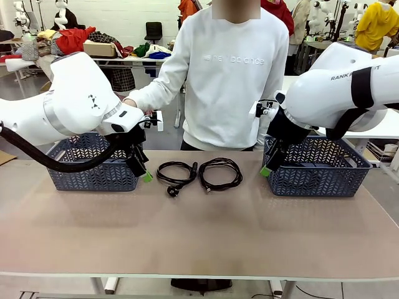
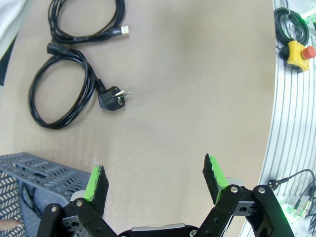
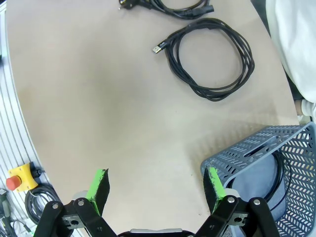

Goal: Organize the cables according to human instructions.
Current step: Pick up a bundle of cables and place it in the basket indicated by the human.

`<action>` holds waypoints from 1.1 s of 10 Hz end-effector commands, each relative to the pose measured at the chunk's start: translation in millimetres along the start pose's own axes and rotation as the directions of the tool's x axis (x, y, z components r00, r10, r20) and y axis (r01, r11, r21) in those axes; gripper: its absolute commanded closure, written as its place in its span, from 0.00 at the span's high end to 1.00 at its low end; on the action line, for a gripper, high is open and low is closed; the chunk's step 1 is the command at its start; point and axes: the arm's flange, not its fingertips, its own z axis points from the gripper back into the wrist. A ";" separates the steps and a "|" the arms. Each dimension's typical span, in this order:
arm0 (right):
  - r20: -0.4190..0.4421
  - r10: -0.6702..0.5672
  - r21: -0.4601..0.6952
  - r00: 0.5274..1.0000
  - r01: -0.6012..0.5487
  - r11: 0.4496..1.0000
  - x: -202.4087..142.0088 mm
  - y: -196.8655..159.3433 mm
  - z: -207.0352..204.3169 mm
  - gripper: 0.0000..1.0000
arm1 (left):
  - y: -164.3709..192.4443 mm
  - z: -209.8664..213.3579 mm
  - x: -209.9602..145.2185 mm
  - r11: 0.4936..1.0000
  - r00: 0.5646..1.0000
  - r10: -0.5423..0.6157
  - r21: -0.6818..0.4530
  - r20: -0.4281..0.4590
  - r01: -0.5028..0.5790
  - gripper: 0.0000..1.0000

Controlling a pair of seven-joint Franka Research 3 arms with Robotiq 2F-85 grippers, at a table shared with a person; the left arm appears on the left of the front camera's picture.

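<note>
**While two cables lie mid-table, both grippers hang open**

As the person [image 1: 227,75] in a white sweatshirt stands at the far side of the table [image 1: 199,243], two coiled black cables lie side by side on the bare top between two grey mesh baskets. The plug cable [image 1: 181,181] lies toward the robot's left, its chunky mains plug pointing at the robot's side. Just beside it, not quite touching, the USB cable [image 1: 218,162] lies in a rounder loop with its small metal tip showing in the wrist views.

The left gripper [image 1: 140,169] hangs by the inner front corner of the left basket [image 1: 93,177], fingers pointing down. In the left wrist view it [image 2: 154,168] has its green pads spread wide with only tabletop between them. The plug cable [image 2: 90,79] and the USB cable [image 2: 86,34] lie farther out from it, and the basket's corner [image 2: 34,173] sits by one finger.

The right gripper [image 1: 269,167] hangs at the inner front corner of the right basket [image 1: 318,182]. Its own camera shows it [image 3: 157,173] equally wide apart and holding nothing. One pad lines up with the basket's rim [image 3: 256,143]; whether they touch I cannot tell. A third cable [image 3: 280,170] curls inside that basket. The USB cable [image 3: 213,94] lies well ahead of the fingers on the open wood.

A yellow stop button [image 2: 296,53] with a red cap sits off the table's edge.
</note>
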 end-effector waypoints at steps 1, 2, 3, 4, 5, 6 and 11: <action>0.002 -0.001 -0.001 1.000 0.001 1.000 1.2 -0.2 0.3 1.00 | 0.0 0.0 0.0 1.000 1.000 0.000 0.000 0.000 0.000 1.00; 0.002 -0.001 -0.001 1.000 0.001 1.000 1.2 -0.2 0.3 1.00 | 3.2 -4.4 7.7 1.000 0.999 0.024 0.020 -0.024 -0.024 1.00; 0.002 -0.001 -0.001 1.000 0.001 1.000 1.2 -0.2 0.3 1.00 | 8.8 -11.5 17.1 0.998 0.998 0.052 0.036 -0.048 -0.050 1.00; 0.002 -0.001 -0.001 1.000 0.001 1.000 1.2 -0.2 0.3 1.00 | 16.0 -19.8 27.8 0.996 0.995 0.079 0.053 -0.067 -0.076 1.00; 0.002 -0.001 -0.001 1.000 0.001 1.000 1.2 -0.2 0.3 1.00 | 23.7 -31.1 41.0 0.993 0.991 0.107 0.066 -0.081 -0.101 1.00; 0.002 -0.001 -0.001 1.000 0.001 1.000 1.2 -0.2 0.3 1.00 | 30.3 -42.1 54.4 0.989 0.987 0.127 0.086 -0.102 -0.119 1.00; 0.002 -0.001 -0.001 1.000 0.001 1.000 1.2 -0.2 0.3 1.00 | 58.4 -99.6 104.8 0.972 0.958 0.213 0.145 -0.192 -0.187 1.00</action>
